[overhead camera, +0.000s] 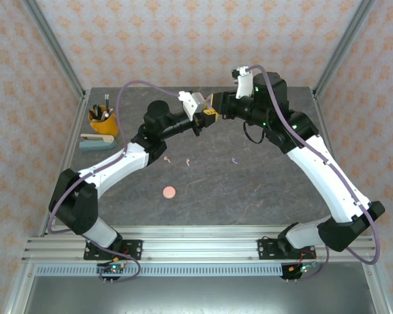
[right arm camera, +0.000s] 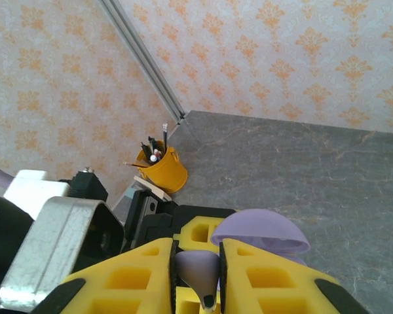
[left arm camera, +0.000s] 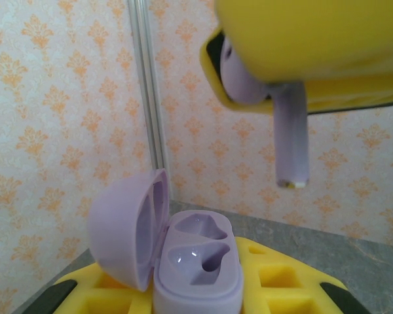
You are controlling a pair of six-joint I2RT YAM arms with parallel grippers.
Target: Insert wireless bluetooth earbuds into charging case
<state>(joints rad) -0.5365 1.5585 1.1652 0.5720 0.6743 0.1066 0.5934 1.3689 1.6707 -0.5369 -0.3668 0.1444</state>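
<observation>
Mid-air insertion, little margin for misalignment.
The right tool [right arm camera: 198, 278] pinches a small lilac stemmed plastic earbud [left arm camera: 291, 140], stem down, just above the open lilac clamshell charging case [left arm camera: 196, 265], which is clamped in the left tool [left arm camera: 196, 297] beneath it. The stem seems offset from the sockets. Released like this, it could glance off the rim and drop to the grey bench [overhead camera: 262, 183].

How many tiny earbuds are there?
4. One pink earbud and a second pink earbud lie on the table, a loose lilac earbud farther right, and a held lilac earbud sits between the jaws of the right gripper. Others may be hidden.
</observation>
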